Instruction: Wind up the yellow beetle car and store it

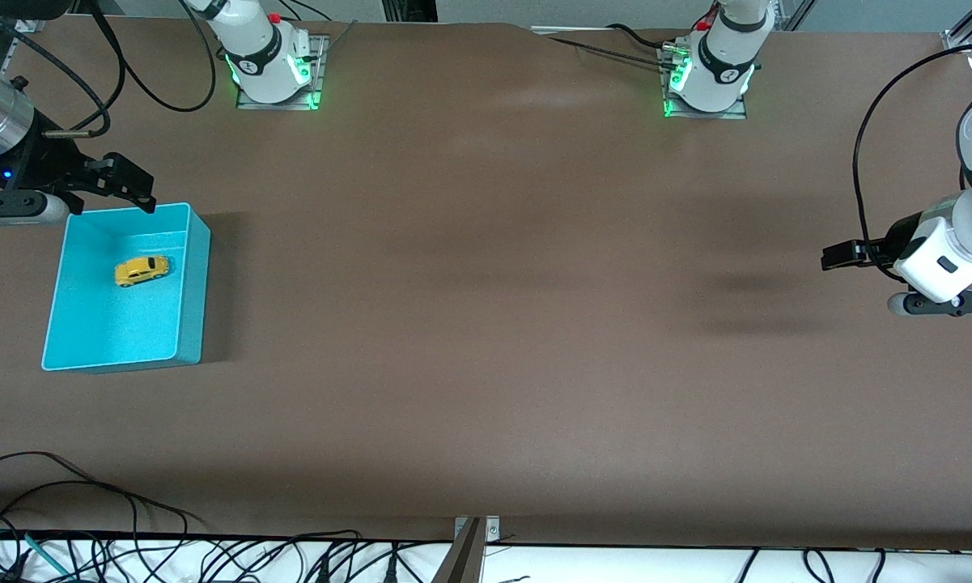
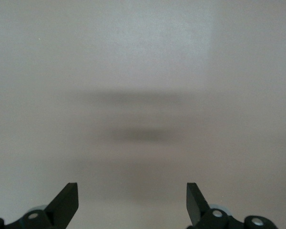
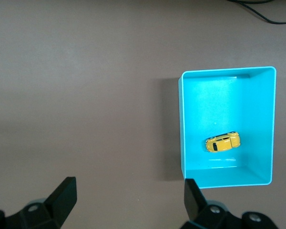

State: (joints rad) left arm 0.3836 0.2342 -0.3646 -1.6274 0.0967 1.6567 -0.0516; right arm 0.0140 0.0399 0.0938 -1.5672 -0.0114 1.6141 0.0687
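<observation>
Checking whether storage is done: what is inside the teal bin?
Only the yellow beetle car sits on the teal bin floor, upright on its wheels. Nothing covers the floor; no pincer reaches inside.

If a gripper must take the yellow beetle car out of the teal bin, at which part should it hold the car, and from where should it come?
Probably across the rounded body's two long sides, coming straight down: the yellow beetle car rests on its wheels, clear of the teal bin walls, which block sideways approach.
</observation>
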